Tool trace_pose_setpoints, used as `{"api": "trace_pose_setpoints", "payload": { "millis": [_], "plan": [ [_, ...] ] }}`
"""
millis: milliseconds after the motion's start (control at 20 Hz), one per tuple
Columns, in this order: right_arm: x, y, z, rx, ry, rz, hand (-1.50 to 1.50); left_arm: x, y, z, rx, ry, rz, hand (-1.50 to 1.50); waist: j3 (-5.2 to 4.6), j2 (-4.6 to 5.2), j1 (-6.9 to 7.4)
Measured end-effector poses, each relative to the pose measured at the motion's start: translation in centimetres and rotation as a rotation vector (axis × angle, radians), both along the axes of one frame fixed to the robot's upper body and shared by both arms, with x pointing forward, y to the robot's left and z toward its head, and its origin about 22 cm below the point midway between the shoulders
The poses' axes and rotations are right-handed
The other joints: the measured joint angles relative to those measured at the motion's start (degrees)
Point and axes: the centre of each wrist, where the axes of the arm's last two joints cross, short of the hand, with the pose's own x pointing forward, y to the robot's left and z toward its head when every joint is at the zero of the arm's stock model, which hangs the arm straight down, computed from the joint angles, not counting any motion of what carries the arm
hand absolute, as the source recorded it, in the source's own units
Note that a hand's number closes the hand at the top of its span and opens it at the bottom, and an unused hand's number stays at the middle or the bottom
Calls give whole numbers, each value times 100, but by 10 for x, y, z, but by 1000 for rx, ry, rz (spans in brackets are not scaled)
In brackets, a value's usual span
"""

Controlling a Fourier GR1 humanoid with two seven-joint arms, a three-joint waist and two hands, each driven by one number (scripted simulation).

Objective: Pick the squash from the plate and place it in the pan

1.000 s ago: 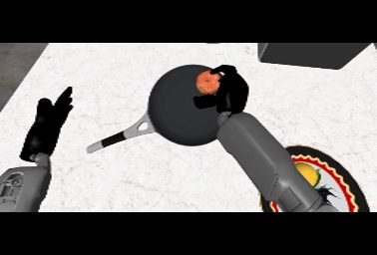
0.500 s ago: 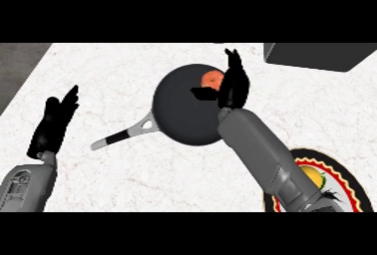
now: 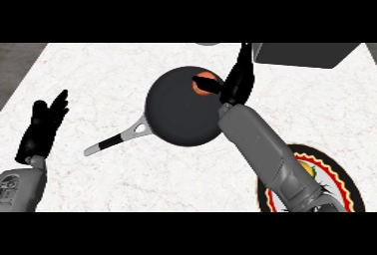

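The white speckled worktop (image 3: 147,184) fills nearly the whole head view, with a strip of darker grey surface along its left edge. At the far right corner a grey box-like block (image 3: 302,54) sits on it, cut off by the top of the view.

Near the middle of the worktop, toward its far edge, lies the dark round pan (image 3: 177,114). Its grey and black handle (image 3: 116,140) runs out toward the near left. The right forearm crosses the pan's right rim from the near right corner, hiding that side of it.

At the near right corner sits the plate (image 3: 346,179), black at the rim with red and yellow bands inside; most of it is covered by the forearm.

The right hand (image 3: 239,79) stands over the far right part of the pan, its fingers straight and pointing toward the far edge, holding nothing. The thumb reaches left across the squash.

The left hand (image 3: 43,127) rests near the left edge of the worktop, fingers up and relaxed, well apart from the pan and touching nothing that shows.

The squash (image 3: 203,83), a small orange piece, lies inside the pan near its far right rim, just beside the right hand and partly hidden by the thumb.
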Motion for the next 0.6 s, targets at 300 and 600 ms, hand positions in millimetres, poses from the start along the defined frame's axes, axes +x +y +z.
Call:
{"api": "trace_pose_setpoints", "payload": {
  "millis": [300,600],
  "plan": [
    [-21,-5,-21,49,-27,-39,-150,-18,14,-10,1,19,67,0,-7,-121,-370],
    [-56,-33,-32,96,-78,-49,-150,-36,28,-20,2,39,123,0,-15,-204,-686]
  ]
}}
